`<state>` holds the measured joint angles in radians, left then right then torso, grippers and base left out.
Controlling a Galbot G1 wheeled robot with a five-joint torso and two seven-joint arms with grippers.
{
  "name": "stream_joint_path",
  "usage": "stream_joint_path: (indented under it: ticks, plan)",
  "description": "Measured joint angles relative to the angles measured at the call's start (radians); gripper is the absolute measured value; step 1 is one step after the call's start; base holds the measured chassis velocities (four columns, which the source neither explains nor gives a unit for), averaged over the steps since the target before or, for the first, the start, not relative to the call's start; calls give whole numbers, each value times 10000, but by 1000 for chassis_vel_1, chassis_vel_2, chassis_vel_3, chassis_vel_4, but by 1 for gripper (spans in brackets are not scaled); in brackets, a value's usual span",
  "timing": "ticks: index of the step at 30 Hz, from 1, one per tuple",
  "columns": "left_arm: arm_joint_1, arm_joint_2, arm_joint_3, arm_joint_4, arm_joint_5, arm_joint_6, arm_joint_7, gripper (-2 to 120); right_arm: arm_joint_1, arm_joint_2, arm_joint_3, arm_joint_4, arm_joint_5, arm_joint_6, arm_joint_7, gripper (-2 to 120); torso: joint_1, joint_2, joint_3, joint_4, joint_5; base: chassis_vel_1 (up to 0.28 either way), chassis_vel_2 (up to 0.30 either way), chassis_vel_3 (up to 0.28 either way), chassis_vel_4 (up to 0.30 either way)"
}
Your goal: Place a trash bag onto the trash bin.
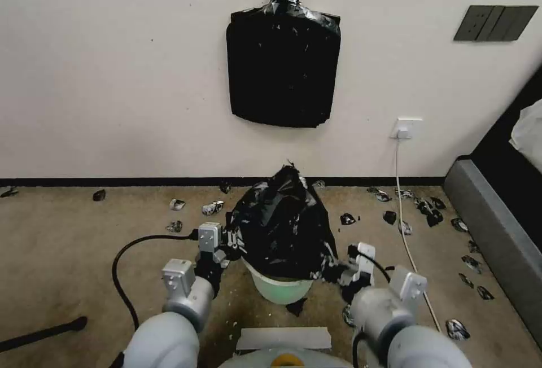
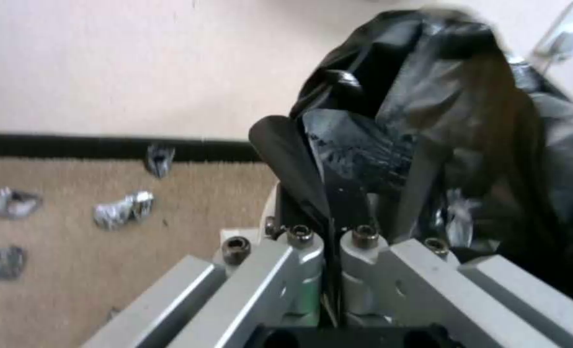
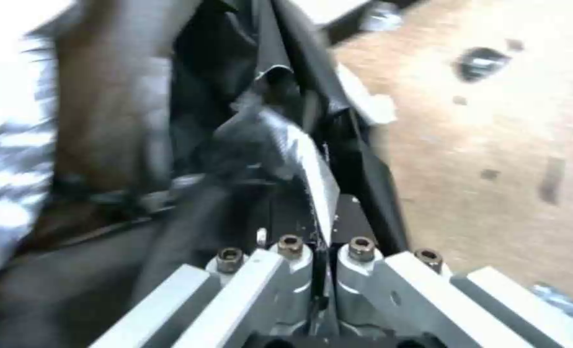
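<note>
- The trash bag point(image 1: 280, 227) was thin black film, wrinkled and glossy with silvery glints, heaped in a peaked mound over the top of the trash bin point(image 1: 279, 287).
- Only the lower part of the round white bin showed beneath the bag's hem; it stood on the tan carpet point(image 1: 68, 255) near the wall's black baseboard.
- The left claw point(image 1: 232, 245) was at the bag's left edge and the right claw point(image 1: 330, 270) at its right edge, each pressed shut on a fold of the film.
- In the left wrist view the left claw point(image 2: 328, 193) had its dark fingers point(image 2: 286, 154) closed with a strip of the trash bag point(image 2: 441, 106) pinched between them, a detail too small to make out from the head.
- The right wrist view showed the right claw point(image 3: 312, 193) clamped on a bright, creased sliver of the trash bag point(image 3: 260, 140), though much of that picture was blurred.
- The head view took in the flat black stack of bags point(image 1: 283, 71) hung on the wall by a silvery tip, a white wall socket point(image 1: 405, 128) with its cord, and many small black scraps point(image 1: 428, 210) scattered over the carpet.
- No brand, label or writing could be read anywhere.
</note>
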<state>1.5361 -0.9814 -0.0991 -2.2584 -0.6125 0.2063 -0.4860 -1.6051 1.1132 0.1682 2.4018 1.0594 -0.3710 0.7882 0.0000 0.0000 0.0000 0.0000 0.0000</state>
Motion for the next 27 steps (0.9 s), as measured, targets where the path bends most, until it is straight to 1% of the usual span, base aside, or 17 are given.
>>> stream_joint_path:
  ticks: [2, 3, 6, 11, 14, 15, 18, 19, 22, 27]
  plan:
    - [35, -444, 191, 433, 82, 33, -21, 0, -142, -4, 253, -279, 302, 29, 579, 0, 0, 0, 0, -1, -2, 0, 0, 0, 0]
    - [35, -444, 191, 433, 82, 33, -21, 0, -142, -4, 253, -279, 302, 29, 579, 0, 0, 0, 0, -1, -2, 0, 0, 0, 0]
    - [110, -728, 302, 813, 253, 66, -37, 0, -91, 31, 346, -591, 711, -111, 1125, 0, 0, 0, 0, -1, -2, 0, 0, 0, 0]
    - [281, -706, 257, 822, 277, 190, -85, 0, 153, 128, 280, -794, 1030, -475, 1462, 0, 0, 0, 0, -1, -1, 0, 0, 0, 0]
    - [641, -576, 126, 653, 278, 256, -122, 0, 374, 232, 154, -1013, 1336, -963, 1718, 0, 0, 0, 0, 0, 0, 0, 0, 0, 0]
    - [641, -576, 126, 653, 278, 256, -122, 0, 374, 232, 154, -1013, 1336, -963, 1718, 0, 0, 0, 0, 0, 0, 0, 0, 0, 0]
    - [901, -460, 95, 640, 322, 337, -124, 0, 393, 261, 138, -1149, 1596, -1575, 1899, 0, 0, 0, 0, 0, 0, 0, 0, 0, 0]
    - [901, -460, 95, 640, 322, 337, -124, 0, 393, 261, 138, -1149, 1596, -1575, 1899, 0, 0, 0, 0, 0, 0, 0, 0, 0, 0]
    - [959, -449, 72, 790, 327, 402, -124, 0, 484, 261, 136, -1375, 1690, -1865, 1875, 0, 0, 0, 0, -1, -1, 0, 0, 0, 0]
    - [783, -281, 116, 1059, 290, 498, -118, 0, 925, 284, 102, -1848, 1750, -2005, 1757, 0, 0, 0, 0, 0, -1, 0, 0, 0, 0]
